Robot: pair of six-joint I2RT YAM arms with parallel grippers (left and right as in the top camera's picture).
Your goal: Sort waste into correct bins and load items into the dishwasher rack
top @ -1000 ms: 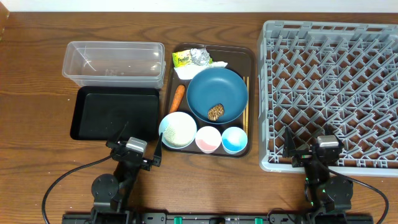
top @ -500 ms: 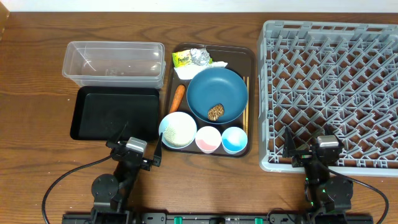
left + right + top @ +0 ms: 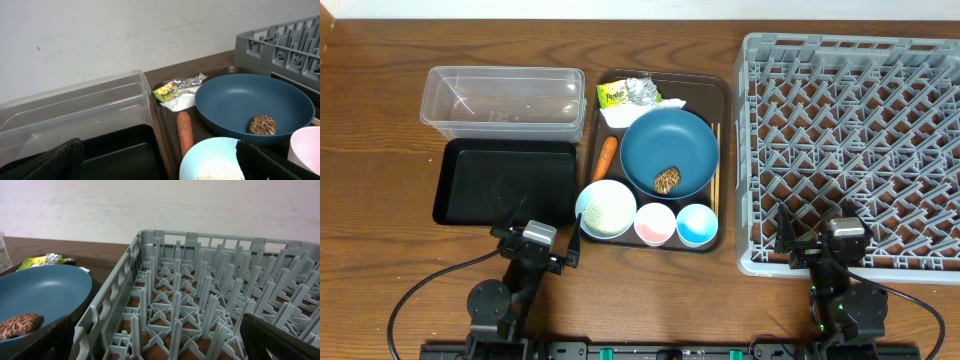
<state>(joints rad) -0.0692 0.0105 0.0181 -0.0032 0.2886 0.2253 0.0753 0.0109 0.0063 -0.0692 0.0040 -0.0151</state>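
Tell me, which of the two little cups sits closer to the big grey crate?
The cup that is light blue inside; the pink cup stands beyond it, next to the white bowl.

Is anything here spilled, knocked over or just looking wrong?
Nothing looks spilled or broken. The oddest sight is a brown food lump sitting alone on the dark-blue plate, and a carrot lying loose on the brown tray beside it. The rice appears to be all inside the white bowl.
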